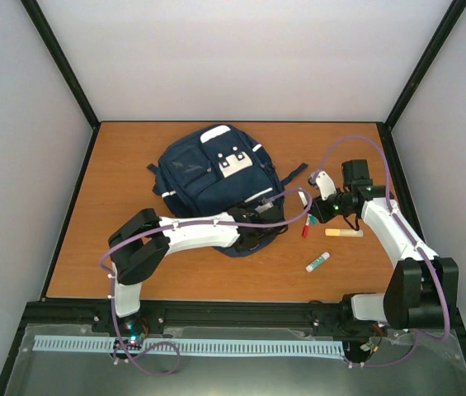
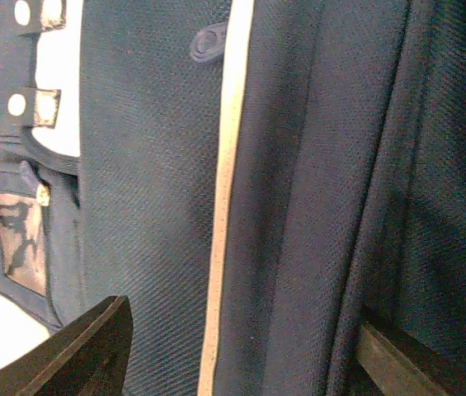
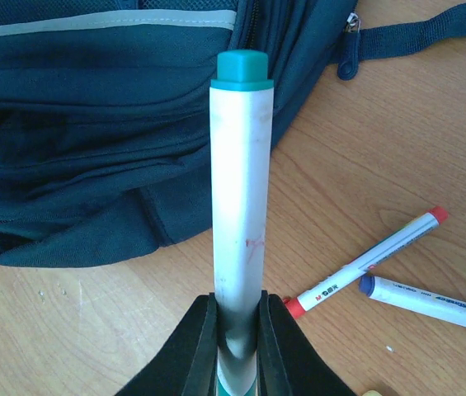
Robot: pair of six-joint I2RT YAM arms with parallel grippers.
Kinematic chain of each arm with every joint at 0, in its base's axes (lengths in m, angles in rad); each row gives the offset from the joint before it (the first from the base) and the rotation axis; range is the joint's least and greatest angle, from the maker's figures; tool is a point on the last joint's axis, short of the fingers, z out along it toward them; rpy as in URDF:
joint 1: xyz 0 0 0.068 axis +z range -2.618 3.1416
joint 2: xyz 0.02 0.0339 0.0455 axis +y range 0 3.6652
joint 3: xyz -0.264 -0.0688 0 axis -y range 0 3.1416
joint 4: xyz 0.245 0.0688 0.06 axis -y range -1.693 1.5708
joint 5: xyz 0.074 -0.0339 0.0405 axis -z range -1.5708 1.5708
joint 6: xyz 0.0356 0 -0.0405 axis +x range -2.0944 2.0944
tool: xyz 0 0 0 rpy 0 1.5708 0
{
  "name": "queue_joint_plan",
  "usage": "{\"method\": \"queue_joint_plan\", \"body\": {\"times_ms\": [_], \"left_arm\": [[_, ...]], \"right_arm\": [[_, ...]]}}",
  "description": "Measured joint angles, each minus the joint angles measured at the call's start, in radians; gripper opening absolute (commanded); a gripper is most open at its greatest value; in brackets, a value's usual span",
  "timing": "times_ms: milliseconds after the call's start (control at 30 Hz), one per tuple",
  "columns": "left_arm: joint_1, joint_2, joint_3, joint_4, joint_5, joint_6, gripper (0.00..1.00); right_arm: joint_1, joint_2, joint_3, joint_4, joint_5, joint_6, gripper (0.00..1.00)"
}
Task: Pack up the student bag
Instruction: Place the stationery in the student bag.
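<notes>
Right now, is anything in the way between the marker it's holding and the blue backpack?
Nothing visible. The right gripper holds the teal-capped marker aimed at the student bag, with only bare table between.

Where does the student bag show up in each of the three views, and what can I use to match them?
Top external: student bag in the middle of the picture, just left of centre.
Left wrist: student bag fills nearly the whole frame, close up.
Right wrist: student bag at upper left, behind the teal-capped marker.
Shared landmark: its white reflective stripe.
</notes>
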Motion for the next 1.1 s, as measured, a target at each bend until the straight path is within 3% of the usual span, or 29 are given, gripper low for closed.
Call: {"method": "queue_joint_plan", "body": {"times_ms": [367,633,767,933,1033,1100], "left_arm": [[-0.002,-0.033,0.014,0.014,-0.063,0.006,0.66],[-0.002,0.036,0.023,0.022,-0.118,0.007,0.65],[-0.002,0.049,0.023,0.032,-0.148,0.009,0.46],[0.006,0.048,0.024,0.047,-0.157,0.029,0.13],[0.017,0.034,0.026,0.046,-0.130,0.038,0.02],[0.028,0.012,0.027,0.044,-0.104,0.036,0.01]], "right_arm": [[0.000,0.000,-0.003,0.000,-0.002,0.000,0.04],[0.000,0.000,-0.011,0.001,-0.002,0.000,0.04],[0.000,0.000,-0.011,0.001,-0.002,0.000,0.04],[0.000,0.000,-0.011,0.001,-0.004,0.000,0.04],[0.000,0.000,-0.011,0.000,-0.006,-0.003,0.03],[0.000,-0.005,-0.011,-0.002,-0.008,-0.010,0.03]]}}
